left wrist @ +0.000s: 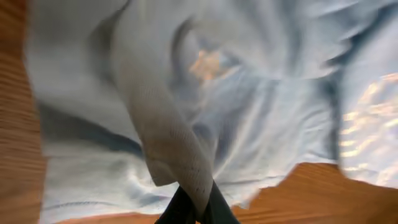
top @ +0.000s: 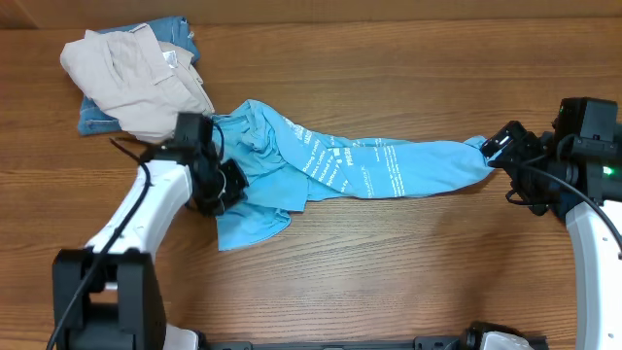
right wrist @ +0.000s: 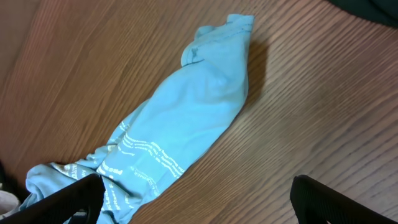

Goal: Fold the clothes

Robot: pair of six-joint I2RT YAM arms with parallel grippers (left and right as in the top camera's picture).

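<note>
The clothes, a sky-blue T-shirt [top: 369,167] with white lettering, lie stretched in a crumpled band across the middle of the table. My left gripper [top: 228,185] sits at the shirt's bunched left end. In the left wrist view it [left wrist: 198,214] is shut on a raised fold of the fabric [left wrist: 168,143]. My right gripper [top: 501,146] hovers at the shirt's right tip. Seen from the right wrist, it [right wrist: 202,202] stands wide open over bare wood, and the shirt [right wrist: 193,106] runs past its left finger [right wrist: 65,199].
A heap of a beige garment [top: 131,73] over denim-blue cloth [top: 180,34] lies at the back left, close behind my left arm. The wooden table [top: 389,262] shows bare wood in front of the shirt and at the back right.
</note>
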